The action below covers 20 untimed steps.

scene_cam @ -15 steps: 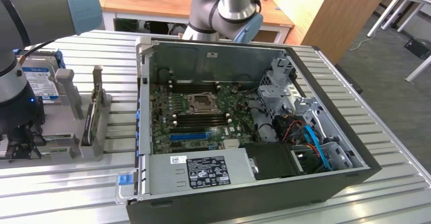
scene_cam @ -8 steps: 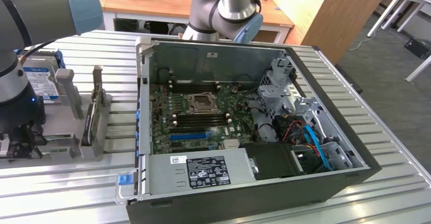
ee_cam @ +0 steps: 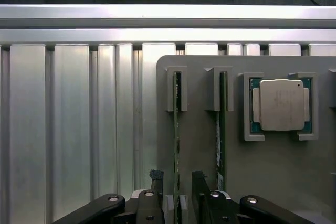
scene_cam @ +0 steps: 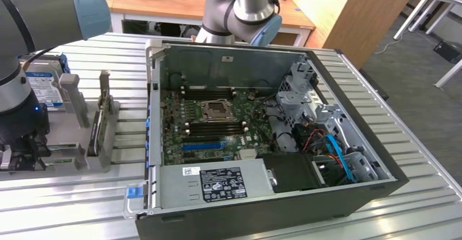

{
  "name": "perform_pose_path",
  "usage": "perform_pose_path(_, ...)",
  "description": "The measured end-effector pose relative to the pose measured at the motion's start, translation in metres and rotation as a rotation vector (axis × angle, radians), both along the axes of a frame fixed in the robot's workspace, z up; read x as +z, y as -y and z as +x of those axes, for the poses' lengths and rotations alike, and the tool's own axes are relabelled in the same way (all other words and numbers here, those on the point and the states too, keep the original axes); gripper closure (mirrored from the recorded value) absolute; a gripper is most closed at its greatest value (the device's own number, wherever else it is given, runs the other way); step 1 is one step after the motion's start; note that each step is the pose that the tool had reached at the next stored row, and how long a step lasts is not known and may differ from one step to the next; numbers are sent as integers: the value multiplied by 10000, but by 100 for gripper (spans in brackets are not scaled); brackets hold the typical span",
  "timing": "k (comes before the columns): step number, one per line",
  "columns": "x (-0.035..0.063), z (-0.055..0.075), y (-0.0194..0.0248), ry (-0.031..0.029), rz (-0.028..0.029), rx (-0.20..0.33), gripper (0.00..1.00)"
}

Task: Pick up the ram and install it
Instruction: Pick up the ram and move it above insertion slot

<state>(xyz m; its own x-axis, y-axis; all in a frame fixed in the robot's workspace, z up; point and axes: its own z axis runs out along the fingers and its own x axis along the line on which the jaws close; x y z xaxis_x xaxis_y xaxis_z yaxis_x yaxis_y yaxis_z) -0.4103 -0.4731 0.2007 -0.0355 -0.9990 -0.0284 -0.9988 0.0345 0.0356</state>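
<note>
Ram (ee_cam: pixel 177 129) stands on edge in the gray holder (ee_cam: pixel 199 140), at the exterior view's left of the computer case (scene_cam: pixel 252 224). The gripper (ee_cam: pixel 177 178) straddles it, jaws released, apparently not touching.

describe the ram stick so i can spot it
Find the grey tray on the ribbed table. Two thin green sticks stand on edge beside its processor chip. The ram is the one farther from the chip, between the open jaws of the gripper.
</note>
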Motion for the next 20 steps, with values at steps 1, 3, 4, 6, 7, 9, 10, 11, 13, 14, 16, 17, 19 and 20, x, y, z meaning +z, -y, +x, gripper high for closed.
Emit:
perform_pose_path(1, -3, 0, 0, 0, 0, 0, 65)
perform_pose_path(3, -4, 0, 0, -1, 1, 0, 65)
perform_pose_path(4, -4, 0, 0, -1, 1, 0, 65)
perform_pose_path(6, -5, 0, 0, 1, 2, 0, 65)
perform_pose_path(7, -5, 0, 0, 1, 2, 0, 65)
perform_pose_path(9, -5, 0, 0, 1, 3, 0, 65)
perform_pose_path(10, -5, 0, 0, 1, 2, 0, 65)
perform_pose_path(11, -5, 0, 0, 1, 2, 0, 65)
perform_pose_path(13, -5, 0, 0, 1, 2, 0, 66)
perform_pose_path(14, -5, 0, 0, 0, 2, 0, 73)
perform_pose_path(16, -5, 0, 0, 1, 2, 0, 79)
perform_pose_path(17, -5, 0, 0, 1, 2, 0, 79)
perform_pose_path(19, -5, 0, 0, 1, 2, 0, 79)
perform_pose_path(20, -5, 0, 0, 1, 2, 0, 79)
